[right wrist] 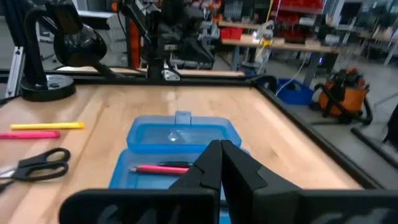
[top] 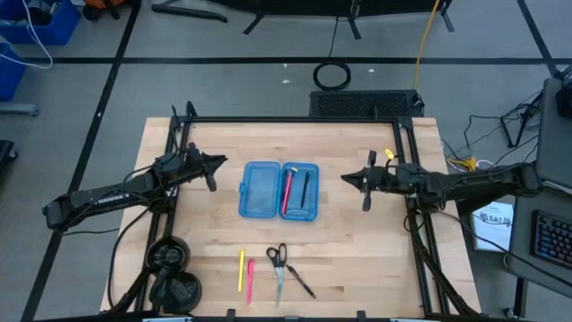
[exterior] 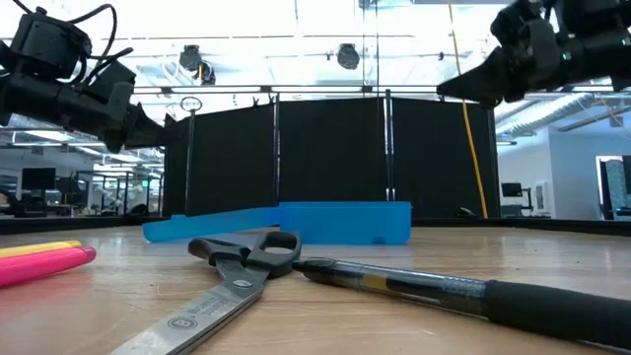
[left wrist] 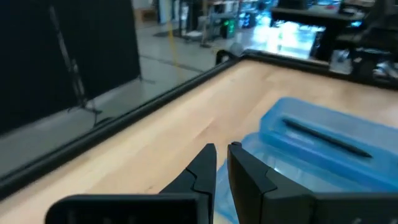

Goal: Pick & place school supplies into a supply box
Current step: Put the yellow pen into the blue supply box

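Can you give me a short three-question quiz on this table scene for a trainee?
1. True or false: the blue case lies open on the table.
2. Which two things are already in the case?
A. a red pen and a dark pen
B. scissors and a yellow pencil
C. nothing
3. Fill in: the scissors lie between the case and the table's ____ edge in the high view.

Key
1. True; both halves lie flat side by side.
2. A; the red pen and the dark pen lie in the half nearer the right pincer.
3. Bottom, beside the yellow pencil and pink pen.
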Controlling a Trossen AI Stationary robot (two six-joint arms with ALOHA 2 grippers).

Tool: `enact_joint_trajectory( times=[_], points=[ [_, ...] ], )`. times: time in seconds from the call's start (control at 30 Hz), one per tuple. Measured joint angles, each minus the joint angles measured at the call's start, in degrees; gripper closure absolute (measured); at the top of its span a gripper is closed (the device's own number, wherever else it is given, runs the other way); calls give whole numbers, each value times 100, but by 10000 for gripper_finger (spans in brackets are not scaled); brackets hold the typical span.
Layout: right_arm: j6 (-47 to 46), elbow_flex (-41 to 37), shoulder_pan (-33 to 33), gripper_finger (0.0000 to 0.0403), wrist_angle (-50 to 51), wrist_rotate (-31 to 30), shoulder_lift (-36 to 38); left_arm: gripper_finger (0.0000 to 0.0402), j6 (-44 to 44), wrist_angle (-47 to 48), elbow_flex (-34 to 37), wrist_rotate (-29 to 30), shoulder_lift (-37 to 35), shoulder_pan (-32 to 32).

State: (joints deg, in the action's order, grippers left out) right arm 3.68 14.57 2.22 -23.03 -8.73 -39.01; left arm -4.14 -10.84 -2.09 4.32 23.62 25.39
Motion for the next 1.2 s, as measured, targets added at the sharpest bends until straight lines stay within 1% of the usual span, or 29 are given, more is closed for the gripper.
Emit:
enact_joint_trajectory(
  times=[0.1,0.2,0.27,0.3,0.37,0.47,0.53,0.67,0.73,0.8,0.87,0.93,1.03,1.1,1.2],
  points=[
    [319,-447,40,403,-812,28,-52,360,-71,272,0,145,2,-2],
    [523,-853,105,403,-1383,493,-51,360,-208,145,0,262,2,0],
    [495,-1065,137,403,-1670,806,-52,360,-334,-155,-14,388,2,-2],
    [443,-1130,154,403,-1821,897,-61,360,-491,-102,-94,470,4,-2],
    [367,-1226,157,403,-1906,898,-37,360,-888,428,-459,652,70,-33],
    [369,-1244,157,403,-1742,893,-37,360,-1237,1775,-1204,999,428,-272],
    [409,-1248,157,403,-1730,898,-29,360,-1367,2303,-1689,1306,807,-519],
    [624,-1250,157,403,-1882,882,-26,360,-1481,2649,-2764,1627,1761,-1072],
    [587,-1254,157,403,-2106,881,-20,360,-1844,3066,-3368,1900,2290,-1321],
    [487,-1255,157,403,-2296,879,-17,360,-2256,3689,-3960,2154,2849,-1580],
    [437,-1257,157,403,-2420,879,-19,360,-2673,4249,-4456,2280,3419,-1870],
    [374,-1259,157,403,-2533,874,-19,360,-3024,4716,-4870,2294,4024,-2162],
    [296,-1259,157,403,-2564,874,-19,360,-3454,5089,-5385,2155,4907,-2627],
    [227,-1261,156,403,-2555,876,-20,360,-3792,5135,-5575,1965,5405,-2981],
    [151,-1266,157,403,-2484,879,-19,360,-4578,5008,-5678,1910,6049,-3542]
  ],
)
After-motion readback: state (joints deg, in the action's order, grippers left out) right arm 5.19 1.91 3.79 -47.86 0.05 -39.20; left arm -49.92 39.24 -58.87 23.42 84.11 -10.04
